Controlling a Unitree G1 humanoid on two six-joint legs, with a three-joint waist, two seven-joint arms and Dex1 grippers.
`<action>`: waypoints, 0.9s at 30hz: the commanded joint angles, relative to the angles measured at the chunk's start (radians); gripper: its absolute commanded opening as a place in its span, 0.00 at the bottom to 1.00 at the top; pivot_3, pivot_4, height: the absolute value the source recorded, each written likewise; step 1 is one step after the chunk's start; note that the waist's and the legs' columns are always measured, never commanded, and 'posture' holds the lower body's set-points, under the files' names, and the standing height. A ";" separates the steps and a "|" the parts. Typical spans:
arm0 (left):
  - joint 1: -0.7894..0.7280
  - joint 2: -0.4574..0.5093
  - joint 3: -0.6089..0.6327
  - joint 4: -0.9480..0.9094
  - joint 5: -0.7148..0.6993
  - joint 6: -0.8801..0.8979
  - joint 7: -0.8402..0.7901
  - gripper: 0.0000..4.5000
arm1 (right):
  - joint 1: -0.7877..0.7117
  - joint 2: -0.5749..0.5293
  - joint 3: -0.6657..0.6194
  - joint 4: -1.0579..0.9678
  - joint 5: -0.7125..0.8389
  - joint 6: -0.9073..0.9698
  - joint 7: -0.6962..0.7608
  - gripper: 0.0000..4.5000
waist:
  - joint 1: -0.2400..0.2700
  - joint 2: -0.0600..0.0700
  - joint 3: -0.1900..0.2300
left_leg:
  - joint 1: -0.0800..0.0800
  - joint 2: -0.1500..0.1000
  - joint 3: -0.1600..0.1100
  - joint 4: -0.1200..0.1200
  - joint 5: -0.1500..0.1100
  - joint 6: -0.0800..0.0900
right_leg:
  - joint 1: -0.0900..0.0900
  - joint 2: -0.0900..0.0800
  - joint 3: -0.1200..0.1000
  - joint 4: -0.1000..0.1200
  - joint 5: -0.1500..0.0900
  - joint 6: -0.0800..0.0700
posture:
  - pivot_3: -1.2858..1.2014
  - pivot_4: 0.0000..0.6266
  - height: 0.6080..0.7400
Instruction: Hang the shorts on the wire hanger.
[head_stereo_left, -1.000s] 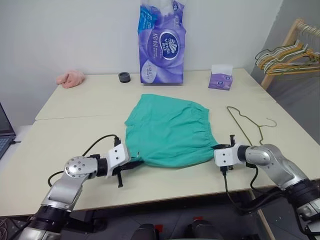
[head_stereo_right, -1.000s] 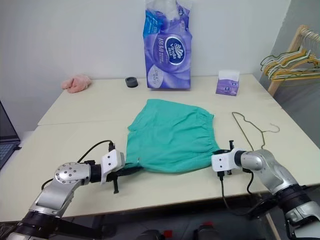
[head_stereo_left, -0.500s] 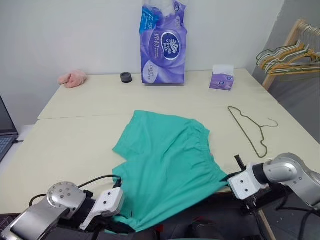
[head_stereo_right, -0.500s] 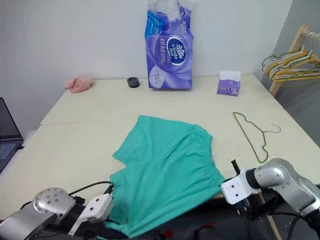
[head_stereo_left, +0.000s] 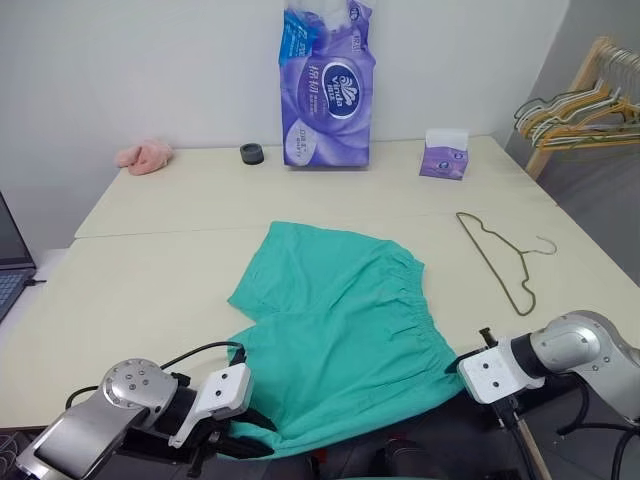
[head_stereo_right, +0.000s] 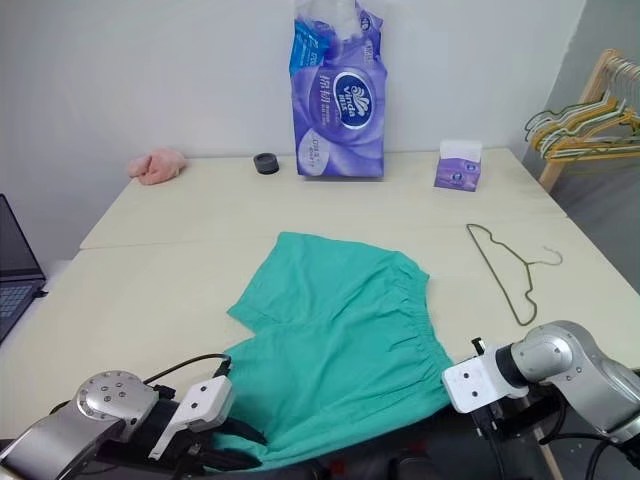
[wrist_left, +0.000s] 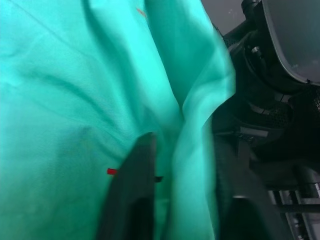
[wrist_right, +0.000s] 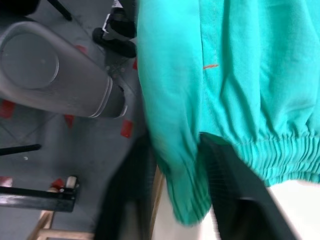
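The teal-green shorts (head_stereo_left: 340, 320) lie flat on the table, waistband on the right, with their near part draped over the front edge. At the near left corner, my left gripper (wrist_left: 180, 145) is open, its black fingers (wrist_left: 137, 190) apart with a loose fold of the cloth between them. My right gripper (wrist_right: 175, 145) is open at the near right corner, where the gathered waistband end hangs between its fingers (wrist_right: 227, 195). The thin wire hanger (head_stereo_left: 487, 260) lies flat on the table, to the right of the shorts and apart from them.
A tall purple tissue pack (head_stereo_left: 325, 85), a small purple box (head_stereo_left: 445, 157), a black ring (head_stereo_left: 251, 153) and a pink cloth lump (head_stereo_left: 143, 156) stand along the table's back. Coloured hangers (head_stereo_left: 580, 105) hang on a wooden rack at the right. A laptop (head_stereo_left: 8, 265) is at the left.
Both arms drew back toward me, dragging the shorts from the table's middle to its front edge, where the near part now hangs over. The hanger stayed put.
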 joint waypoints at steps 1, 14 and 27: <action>-0.020 -0.007 0.012 -0.032 -0.031 0.024 0.004 0.60 | 0.006 -0.039 -0.070 -0.044 0.061 0.024 0.039 0.69 | 0.000 0.000 0.000 | 0.000 0.000 0.000 0.000 0.000 0.000 | 0.000 0.000 0.000 0.000 0.000 0.000 | 0.51 0.07 1.00; -0.362 -0.335 0.097 0.039 -0.080 0.149 0.381 0.99 | -0.116 0.225 -0.508 0.018 0.429 0.596 -0.370 0.74 | 0.013 -0.003 0.001 | -0.001 0.000 -0.001 0.002 0.000 0.000 | 0.001 0.000 0.000 0.000 0.003 0.003 | 0.51 0.06 1.00; -0.601 -0.502 -0.068 0.139 0.054 0.110 0.468 0.99 | -0.191 0.454 -0.547 0.405 0.226 0.705 -0.871 0.74 | -0.001 -0.001 0.000 | -0.001 -0.003 0.004 0.001 0.000 0.000 | 0.000 0.000 0.007 0.000 0.007 -0.001 | 0.50 0.05 1.00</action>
